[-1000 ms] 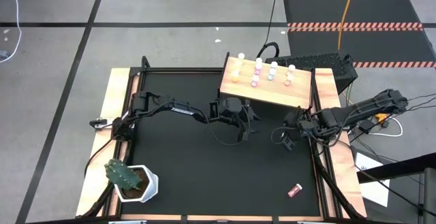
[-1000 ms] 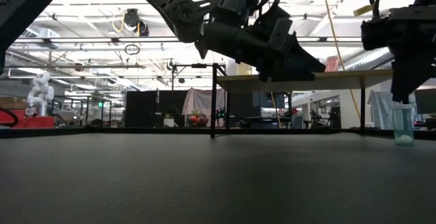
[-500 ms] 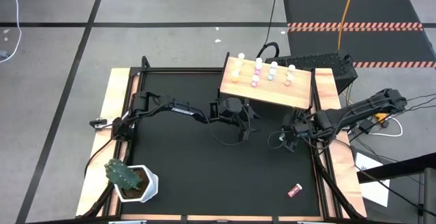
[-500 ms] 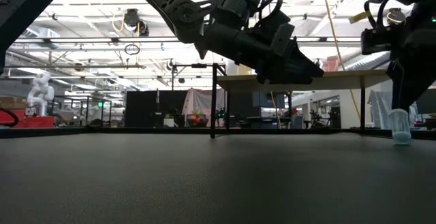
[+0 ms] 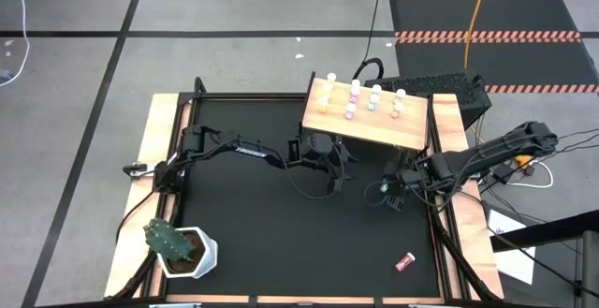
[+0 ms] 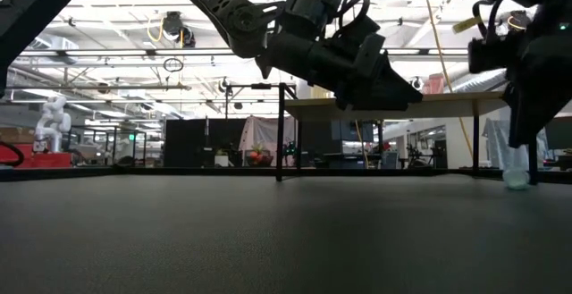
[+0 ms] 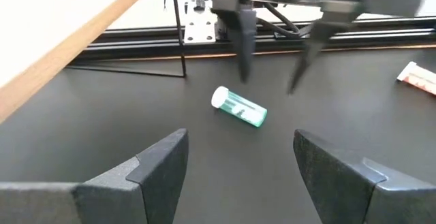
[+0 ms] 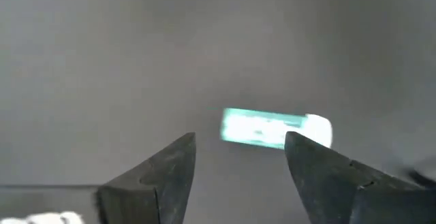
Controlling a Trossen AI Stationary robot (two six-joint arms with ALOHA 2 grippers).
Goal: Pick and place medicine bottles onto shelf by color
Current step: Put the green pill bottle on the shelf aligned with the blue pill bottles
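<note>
Right hand (image 5: 387, 194): wide, empty | teal bottle (image 7: 238, 106): lying under it | left hand (image 5: 335, 183): wide, empty

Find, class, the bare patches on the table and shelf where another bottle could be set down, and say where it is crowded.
Free: the black tabletop between the cactus and the red bottle, and the shelf's near strip. Crowded: the shelf's back row of bottles, and below the shelf, where the left gripper, right gripper and fallen teal bottle cluster.
</note>
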